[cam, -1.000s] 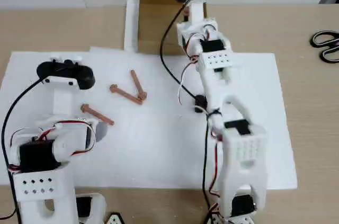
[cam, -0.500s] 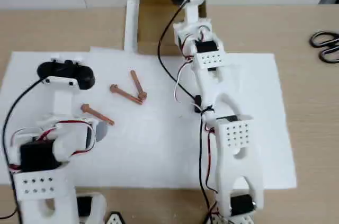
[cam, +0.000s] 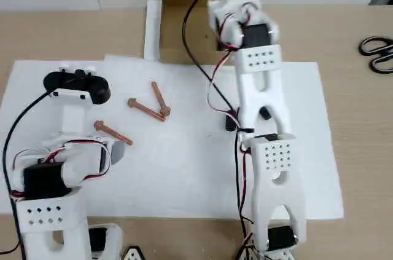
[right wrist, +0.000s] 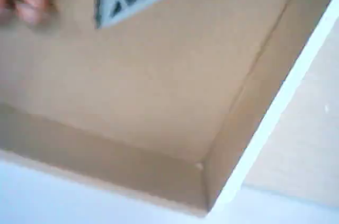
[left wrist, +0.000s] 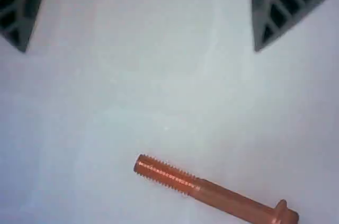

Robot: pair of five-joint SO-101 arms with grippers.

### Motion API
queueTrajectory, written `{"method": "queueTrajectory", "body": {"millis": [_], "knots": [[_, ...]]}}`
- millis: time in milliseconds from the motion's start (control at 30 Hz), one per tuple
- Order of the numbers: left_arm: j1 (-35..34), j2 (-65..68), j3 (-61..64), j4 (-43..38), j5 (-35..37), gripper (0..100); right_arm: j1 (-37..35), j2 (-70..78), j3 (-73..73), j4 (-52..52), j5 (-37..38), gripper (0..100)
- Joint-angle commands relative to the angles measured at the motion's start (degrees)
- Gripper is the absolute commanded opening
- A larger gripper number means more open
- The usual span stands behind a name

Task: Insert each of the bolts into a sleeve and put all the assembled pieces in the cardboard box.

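While left claw [left wrist: 139, 49] gapes empty above a bolt [left wrist: 212, 189], right arm [cam: 258, 63] farther over cardboard box [cam: 178, 26].

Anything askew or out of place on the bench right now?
Slightly. One copper-coloured bolt meets a second bolt at one end, forming a V on the white foam sheet, which looks awkward for a clean pick. Black-handled scissors lie on the wooden table, unrelated to the task.

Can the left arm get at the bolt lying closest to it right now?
Probably yes: the left gripper hangs open over the foam, and the bolt lies alone there with nothing between them.
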Motion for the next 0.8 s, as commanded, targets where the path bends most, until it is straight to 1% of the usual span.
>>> {"method": "queueTrajectory", "body": {"millis": [0,100,133,267,433,567,667,767], "knots": [[-0.1,-0.8,-0.3,0.2,-0.5,26,3.3,-1.2,-13.5,15.7,0.6,20.3],[-0.1,-0.8,-0.3,-0.1,-0.5,26,6.0,-2.6,-13.0,28.1,0.6,20.3],[-0.1,-0.8,-0.3,-0.1,-0.5,26,6.9,-3.6,-13.1,30.5,0.6,20.3],[0.0,-0.8,-0.3,-0.1,-0.5,26,11.5,-5.8,-11.7,30.5,0.4,20.2],[0.0,-0.8,-0.3,0.3,-0.5,26,12.2,-7.6,-11.3,30.9,0.6,20.1],[-0.3,-0.8,-0.3,0.4,-0.5,26,11.1,-10.4,-10.5,31.3,0.7,20.1],[-0.3,-0.8,-0.3,0.4,-0.5,26,10.0,-14.6,-3.1,31.2,0.7,20.0],[-0.3,-0.8,-0.3,0.4,-0.5,26,9.8,-22.0,10.2,31.0,0.7,20.0]]}}
